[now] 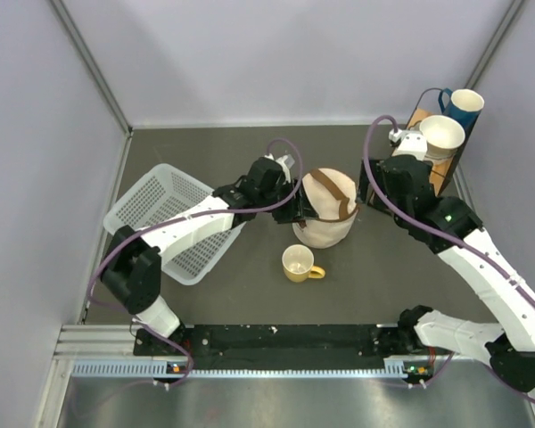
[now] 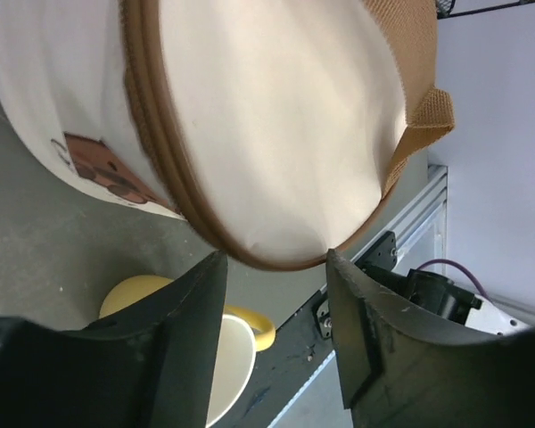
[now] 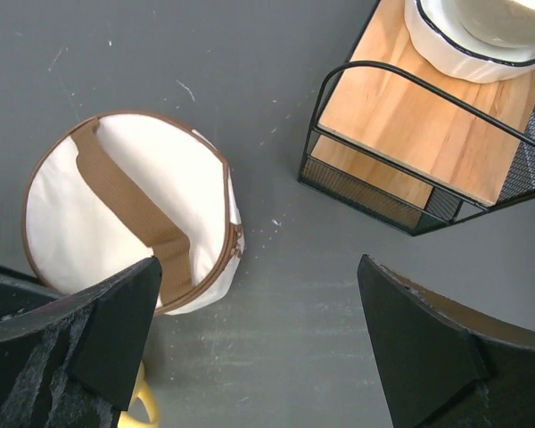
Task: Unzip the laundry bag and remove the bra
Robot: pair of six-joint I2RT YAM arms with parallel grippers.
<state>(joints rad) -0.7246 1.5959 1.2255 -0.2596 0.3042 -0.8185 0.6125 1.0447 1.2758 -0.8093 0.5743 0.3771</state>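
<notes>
The laundry bag [image 1: 328, 207] is a cream rounded pouch with a brown strap, standing mid-table with its zip lid shut. My left gripper [image 1: 294, 211] is at its left side. In the left wrist view the gripper [image 2: 272, 260] is open, its tips flanking the lid's brown trimmed edge on the bag [image 2: 267, 116]. My right gripper [image 1: 367, 189] hovers to the bag's right. In the right wrist view it [image 3: 259, 263] is open and empty over bare table, beside the bag [image 3: 125, 209]. The bra is hidden.
A white lattice basket [image 1: 174, 223] lies tilted at the left under my left arm. A yellow mug [image 1: 297, 263] stands just in front of the bag. A black wire rack with a wood shelf [image 3: 410, 116] holds cups and a bowl at the back right.
</notes>
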